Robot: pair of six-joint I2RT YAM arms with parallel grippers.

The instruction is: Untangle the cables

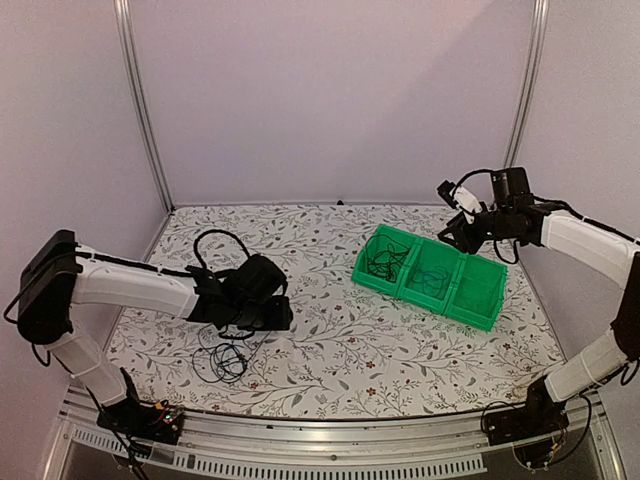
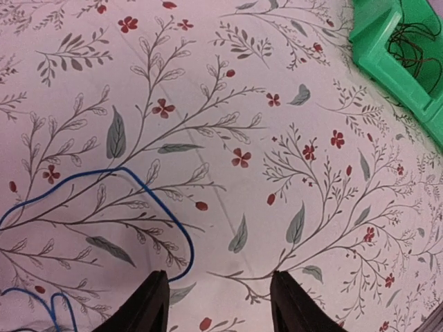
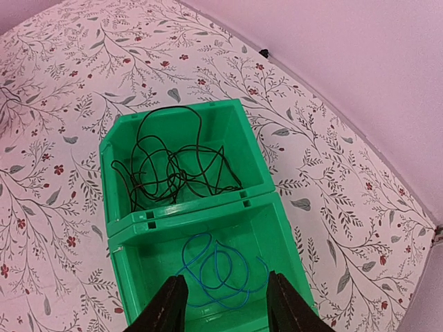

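The left end effector (image 2: 218, 304) and right end effector (image 3: 221, 304) gaped empty; two cables (image 3: 173, 166) sat in the bin (image 3: 180, 207), one tangle (image 1: 225, 360) lay lower left, apparently unsorted.

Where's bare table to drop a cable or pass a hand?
Free: the table between the left gripper and the green bin; the strip in front of the bin; the bin's right compartment. Crowded: loose cables by the left gripper, and the bin's other compartments, holding a black cable and a blue cable.

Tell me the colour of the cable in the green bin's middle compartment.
The cable is blue; the right wrist view shows it best.
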